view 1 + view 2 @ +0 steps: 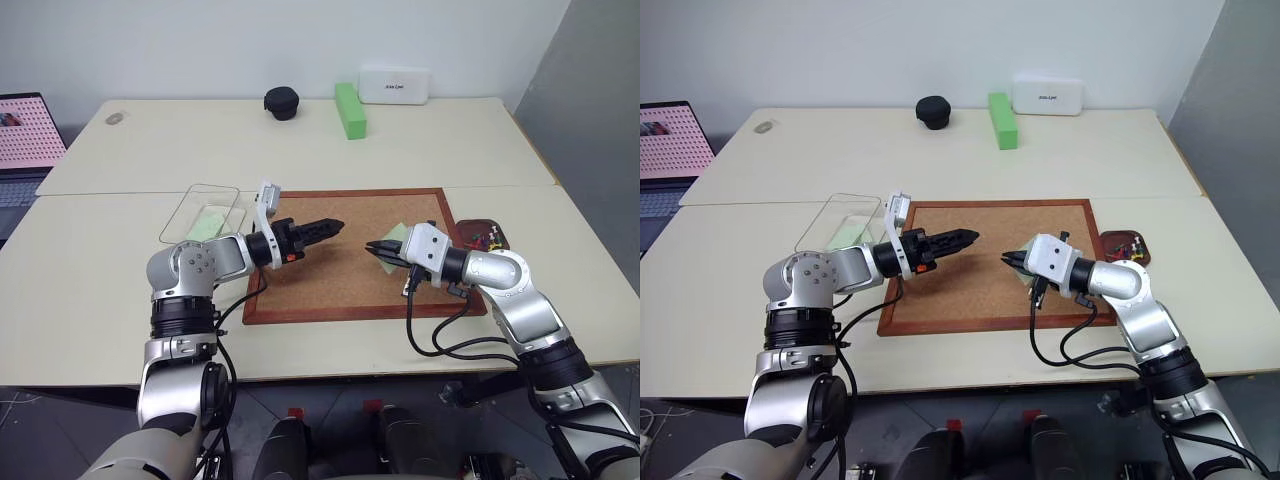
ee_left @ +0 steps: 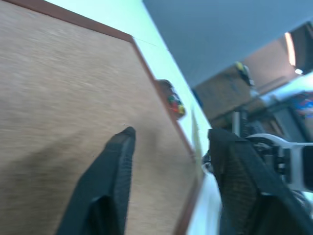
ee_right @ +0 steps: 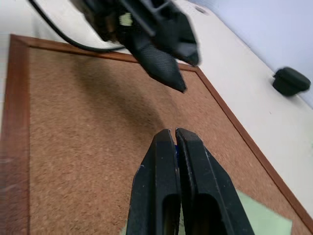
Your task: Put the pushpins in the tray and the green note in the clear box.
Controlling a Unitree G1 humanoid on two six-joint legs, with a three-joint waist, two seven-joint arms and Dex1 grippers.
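Observation:
A pale-green note (image 1: 393,237) is up off the corkboard (image 1: 330,285), at my right gripper (image 1: 372,249). That gripper is shut; a tiny blue fleck shows between its fingertips (image 3: 168,142), too small to identify. My left gripper (image 1: 335,226) hovers level over the board, facing the right one across a small gap, and it is open and empty (image 2: 171,132). The clear box (image 1: 190,200) stands left of the board with another pale-green slip (image 1: 207,222) inside. The small reddish-brown tray (image 1: 500,232) at the board's right edge holds coloured pushpins (image 1: 480,238).
A bright green block (image 1: 350,109), a white case (image 1: 395,84) and a black round pouch (image 1: 282,103) sit along the far edge. A laptop (image 1: 25,140) stands at the far left. A seam crosses the table behind the corkboard.

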